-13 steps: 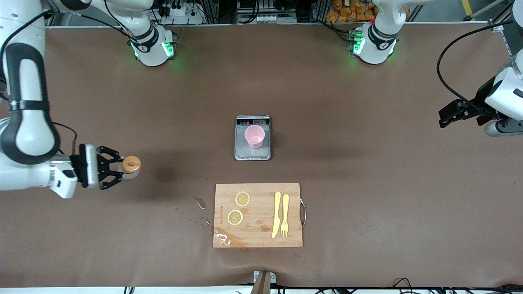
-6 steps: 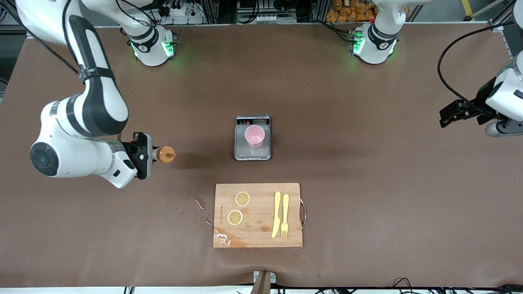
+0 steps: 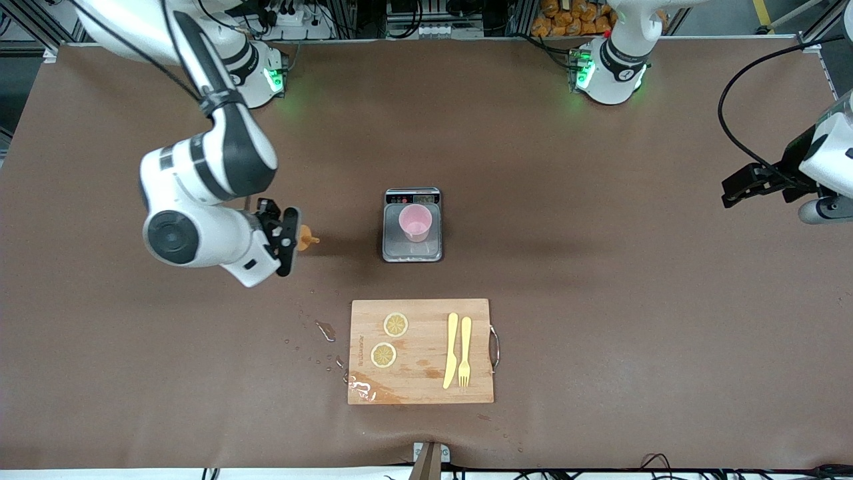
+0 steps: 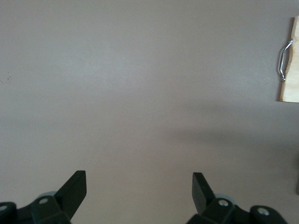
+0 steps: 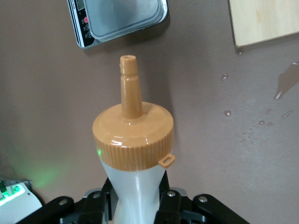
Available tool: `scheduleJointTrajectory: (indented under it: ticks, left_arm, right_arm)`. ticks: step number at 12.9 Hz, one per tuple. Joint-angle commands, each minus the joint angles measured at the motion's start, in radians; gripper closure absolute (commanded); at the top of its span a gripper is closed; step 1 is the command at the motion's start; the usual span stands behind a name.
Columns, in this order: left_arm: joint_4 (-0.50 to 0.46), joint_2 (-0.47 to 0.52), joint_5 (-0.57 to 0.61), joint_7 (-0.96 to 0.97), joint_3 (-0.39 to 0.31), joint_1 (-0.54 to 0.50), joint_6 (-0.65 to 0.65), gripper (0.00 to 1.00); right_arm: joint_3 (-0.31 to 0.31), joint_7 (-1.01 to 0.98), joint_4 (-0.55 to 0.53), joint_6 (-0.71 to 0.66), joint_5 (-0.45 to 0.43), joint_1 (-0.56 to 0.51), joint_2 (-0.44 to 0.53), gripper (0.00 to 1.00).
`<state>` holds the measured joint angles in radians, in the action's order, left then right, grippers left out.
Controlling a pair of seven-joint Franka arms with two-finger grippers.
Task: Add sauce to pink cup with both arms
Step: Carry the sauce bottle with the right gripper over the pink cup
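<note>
Sauce (image 3: 306,238): clamped in right gripper (image 3: 288,241), nozzle toward cup (image 3: 415,223) (on scale (image 3: 412,250)), carry step; next, tip over cup; left gripper (image 4: 139,190) wide, waiting.

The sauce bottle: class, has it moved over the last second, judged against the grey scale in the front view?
Yes. The sauce bottle, held in the right claw, has travelled over the table toward the scale carrying the pink cup, closing much of the gap.
</note>
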<state>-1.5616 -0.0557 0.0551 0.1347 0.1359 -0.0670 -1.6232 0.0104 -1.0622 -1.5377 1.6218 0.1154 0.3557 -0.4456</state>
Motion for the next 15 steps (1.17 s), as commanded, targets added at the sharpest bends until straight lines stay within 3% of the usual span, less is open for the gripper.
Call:
scheduleJointTrajectory:
  ticks: [1, 10, 15]
  left_arm:
    - [-0.032, 0.031, -0.020, -0.033, -0.002, -0.010, 0.008, 0.00]
    - [-0.038, 0.031, -0.021, -0.044, -0.002, -0.024, 0.008, 0.00]
    - [-0.040, 0.031, -0.020, -0.044, -0.002, -0.024, 0.008, 0.00]
  right_arm:
    - [0.006, 0.097, -0.048, -0.049, -0.059, 0.060, 0.062, 1.00]
    - [0.008, 0.310, -0.032, -0.069, -0.223, 0.300, 0.022, 1.00]
    - [0.009, 0.375, 0.048, -0.160, -0.354, 0.382, -0.034, 1.00]
